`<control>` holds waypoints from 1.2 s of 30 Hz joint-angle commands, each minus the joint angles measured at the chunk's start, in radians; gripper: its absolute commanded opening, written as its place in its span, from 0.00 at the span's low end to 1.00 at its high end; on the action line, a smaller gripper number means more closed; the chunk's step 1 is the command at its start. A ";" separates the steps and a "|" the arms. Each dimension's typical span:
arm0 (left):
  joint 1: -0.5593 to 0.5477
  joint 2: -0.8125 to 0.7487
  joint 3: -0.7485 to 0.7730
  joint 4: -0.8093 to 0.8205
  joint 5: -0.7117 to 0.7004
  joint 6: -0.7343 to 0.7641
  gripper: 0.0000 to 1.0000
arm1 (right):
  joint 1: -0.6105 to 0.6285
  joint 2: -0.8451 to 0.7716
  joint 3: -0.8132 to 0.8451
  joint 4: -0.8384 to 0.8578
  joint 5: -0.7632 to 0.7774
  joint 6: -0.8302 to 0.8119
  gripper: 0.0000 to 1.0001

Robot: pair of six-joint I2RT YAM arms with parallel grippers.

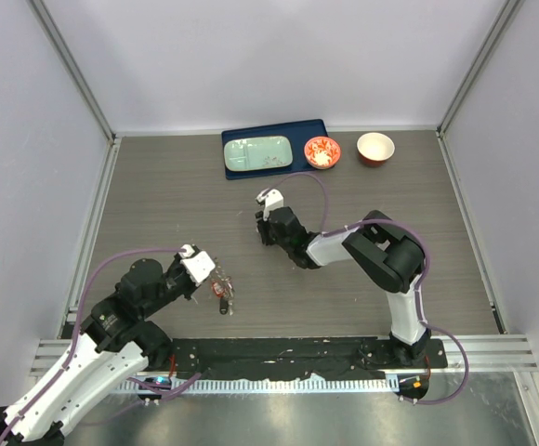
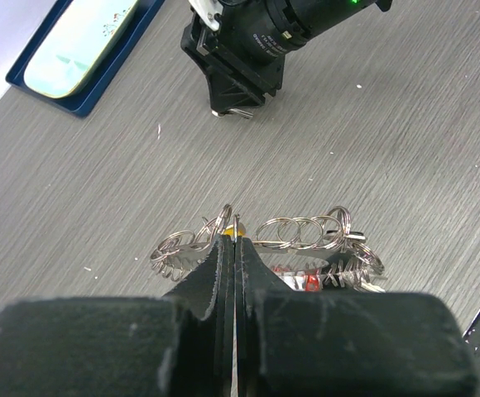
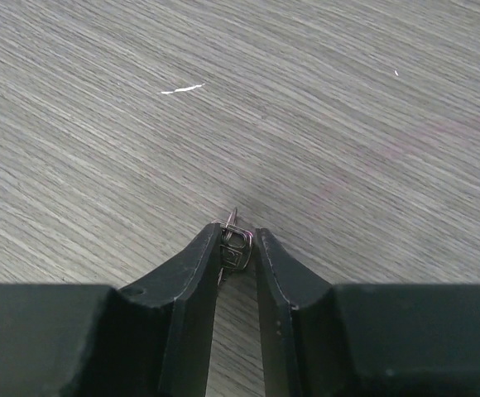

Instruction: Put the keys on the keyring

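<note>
The keyring point(image 2: 300, 245), a flat dark-grey ring with a jagged rim, hangs well above the table with several small split rings and red-headed keys point(image 2: 309, 282) on it. My left gripper point(image 2: 237, 236) is shut on its thin edge; from above they show at front left, left gripper point(image 1: 212, 272) and keyring point(image 1: 221, 291). My right gripper point(image 3: 240, 240) is down at the wooden tabletop in the middle, right gripper point(image 1: 263, 232), with both fingertips touching a tiny plain silver key point(image 3: 238, 246) and its little wire ring. The left wrist view shows that gripper point(image 2: 237, 109) ahead of the keyring.
A blue tray point(image 1: 318, 127) holding a pale green plate point(image 1: 258, 153) lies at the back. Beside it stand a red bowl point(image 1: 322, 152) with small items and a red-and-white bowl point(image 1: 375, 148). Grey walls enclose the table on three sides.
</note>
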 commanded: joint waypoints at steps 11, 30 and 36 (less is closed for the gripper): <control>0.013 -0.014 0.005 0.068 0.023 0.000 0.00 | 0.013 0.009 0.003 0.068 0.046 -0.045 0.02; 0.023 -0.060 -0.015 0.153 0.256 0.028 0.00 | 0.013 -0.477 -0.267 0.066 -0.245 -0.262 0.01; 0.025 -0.022 -0.006 0.200 0.359 0.036 0.00 | 0.026 -0.731 -0.341 -0.092 -0.336 -0.356 0.01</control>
